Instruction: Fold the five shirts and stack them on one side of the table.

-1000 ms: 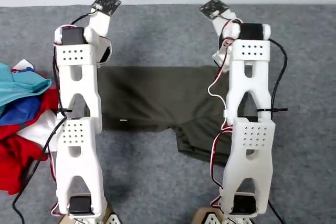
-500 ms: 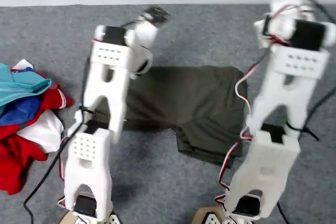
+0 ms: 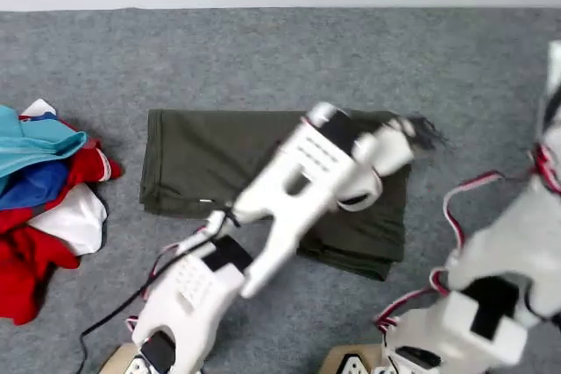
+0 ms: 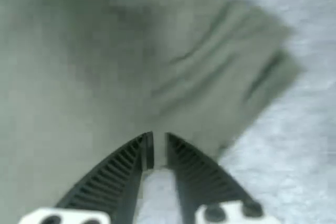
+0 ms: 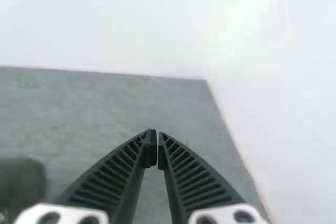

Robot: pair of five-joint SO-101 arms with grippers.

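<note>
The olive shirt [image 3: 202, 159] lies part-folded on the desk [image 3: 263, 50], other shirts [image 3: 44, 199] heaped to its left. The left hand [image 4: 155, 139] hangs over its bunched right end, slightly open, seemingly empty. The right hand [image 5: 157, 136], closed and empty, points away. Sweeping low, a shut hand could drag the fold loose.

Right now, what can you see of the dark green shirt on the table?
The dark green shirt is soft matte cloth, folded into a flat wide rectangle with a layered flap jutting from one near corner. It lies on the grey table, apart from the colourful clothes pile; the left arm hangs above it.
</note>
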